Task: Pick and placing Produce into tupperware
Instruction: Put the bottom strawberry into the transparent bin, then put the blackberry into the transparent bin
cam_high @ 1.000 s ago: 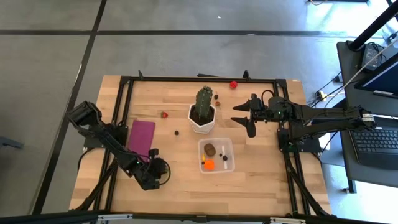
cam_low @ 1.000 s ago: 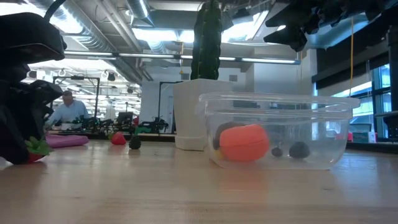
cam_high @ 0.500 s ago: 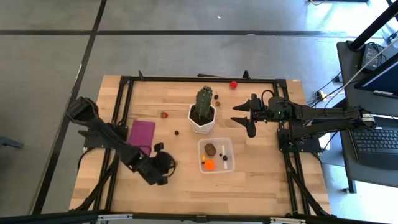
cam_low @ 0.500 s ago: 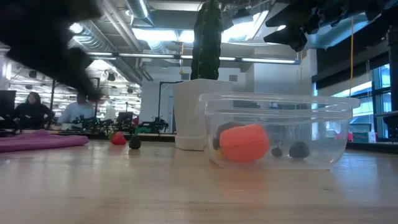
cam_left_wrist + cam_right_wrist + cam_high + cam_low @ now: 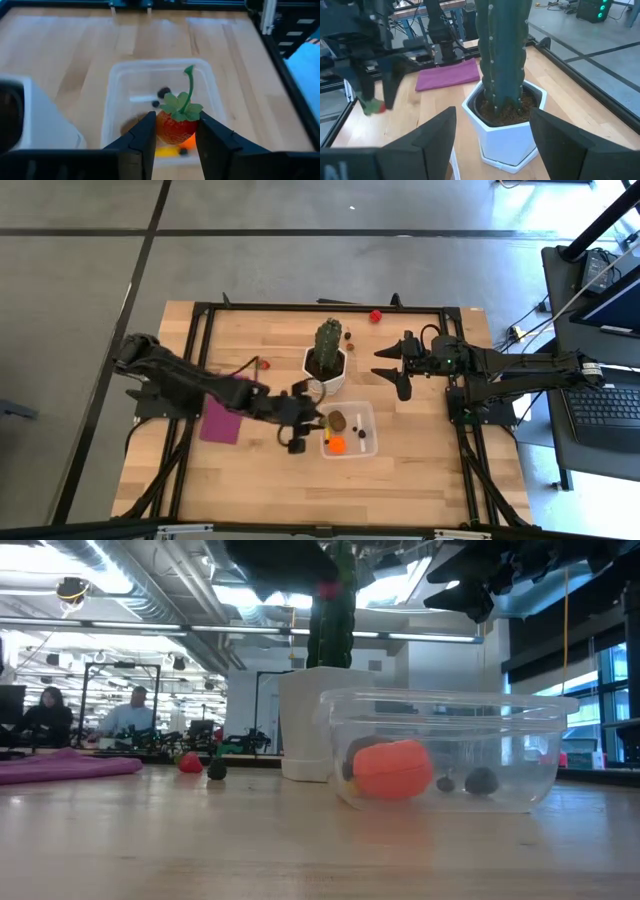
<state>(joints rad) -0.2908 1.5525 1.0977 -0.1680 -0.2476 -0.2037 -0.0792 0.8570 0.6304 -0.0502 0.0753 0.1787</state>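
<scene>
I see bright ceiling lights (image 5: pixel 240 595) glaring from above; the left arm (image 5: pixel 370 65) blurs, and my near fingers (image 5: pixel 140 145) look soft.

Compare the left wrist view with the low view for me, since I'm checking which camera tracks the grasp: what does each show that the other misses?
Only the left wrist view shows the left end effector shut on a toy strawberry, above the tupperware.

Only the low view shows the magenta cloth, two loose pieces on the table, and the cactus.

Both show the tupperware with an orange piece and small dark pieces inside, and the white pot.
</scene>
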